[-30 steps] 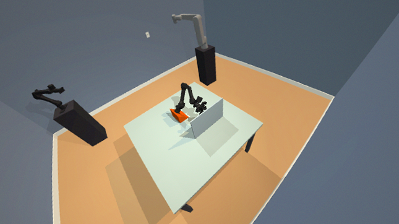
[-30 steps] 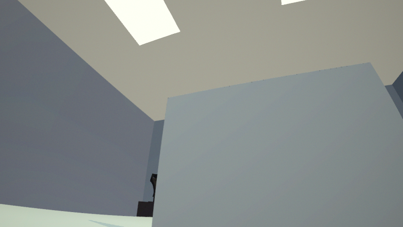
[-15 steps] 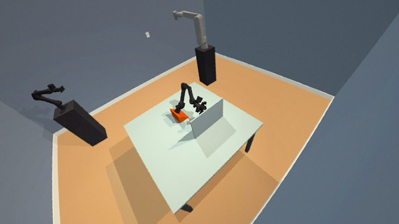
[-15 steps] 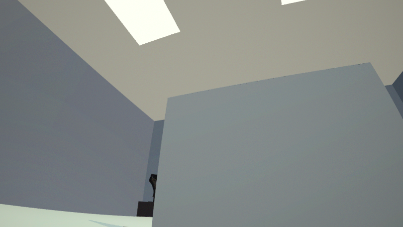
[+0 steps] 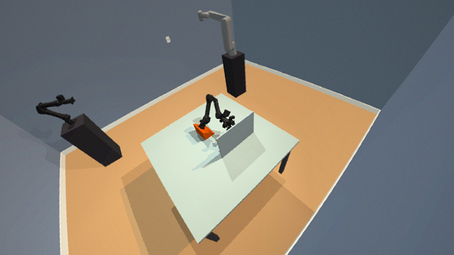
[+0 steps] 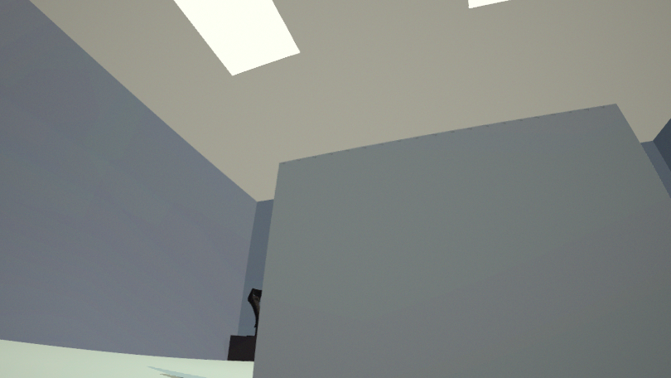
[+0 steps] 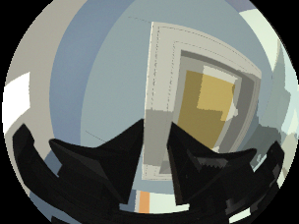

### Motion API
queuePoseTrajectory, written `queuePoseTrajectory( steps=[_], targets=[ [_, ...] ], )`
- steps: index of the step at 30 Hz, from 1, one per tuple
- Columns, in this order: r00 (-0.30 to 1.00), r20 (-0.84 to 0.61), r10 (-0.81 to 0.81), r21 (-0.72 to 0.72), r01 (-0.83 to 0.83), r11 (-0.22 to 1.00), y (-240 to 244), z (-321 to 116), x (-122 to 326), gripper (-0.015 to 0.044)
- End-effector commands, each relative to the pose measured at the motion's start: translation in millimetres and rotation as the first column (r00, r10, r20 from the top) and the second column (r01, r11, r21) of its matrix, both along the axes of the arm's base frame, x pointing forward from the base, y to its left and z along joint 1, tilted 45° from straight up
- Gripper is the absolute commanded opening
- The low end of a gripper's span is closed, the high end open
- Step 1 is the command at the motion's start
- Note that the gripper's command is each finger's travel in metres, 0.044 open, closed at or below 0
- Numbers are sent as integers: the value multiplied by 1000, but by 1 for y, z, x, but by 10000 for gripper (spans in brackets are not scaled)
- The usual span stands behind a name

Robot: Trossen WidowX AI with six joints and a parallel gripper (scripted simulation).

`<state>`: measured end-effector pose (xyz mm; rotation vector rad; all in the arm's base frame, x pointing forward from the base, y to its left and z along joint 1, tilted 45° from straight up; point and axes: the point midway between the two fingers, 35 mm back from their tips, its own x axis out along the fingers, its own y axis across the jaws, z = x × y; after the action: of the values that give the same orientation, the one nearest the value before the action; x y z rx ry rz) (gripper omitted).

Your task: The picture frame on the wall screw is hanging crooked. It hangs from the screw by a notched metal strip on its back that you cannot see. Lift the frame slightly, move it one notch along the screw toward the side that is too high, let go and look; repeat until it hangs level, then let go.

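Observation:
The picture frame [image 7: 163, 74] has a pale border around a yellow picture and lies against the grey upright panel [image 5: 237, 136] [image 6: 446, 258] [image 7: 110, 79]. My black gripper [image 5: 227, 124] [image 7: 157, 123] is shut on the frame's near border, with one finger on each side of it in the wrist view. The top view shows the gripper at the panel's far side. The exterior view shows only the panel's back, which hides the frame and gripper. The screw and the notched strip are hidden. The wrist view is too distorted to tell whether the frame is level.
The panel stands on a pale table [image 5: 200, 203]. My arm rises from an orange base [image 5: 203, 131] beside it. A black arm [image 5: 52, 106] on a dark pedestal stands off the table at the left, and a grey arm [image 5: 226, 33] on another pedestal stands behind.

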<state>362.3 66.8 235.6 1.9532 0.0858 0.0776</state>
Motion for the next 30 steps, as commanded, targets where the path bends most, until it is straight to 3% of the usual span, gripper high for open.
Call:
queuePoseTrajectory(
  steps=[1,30],
  targets=[
    [1000,4,-6,5,6,1000,-3,0,0,0],
    [1000,4,-6,5,6,1000,-6,-1,1,0]
  ],
)
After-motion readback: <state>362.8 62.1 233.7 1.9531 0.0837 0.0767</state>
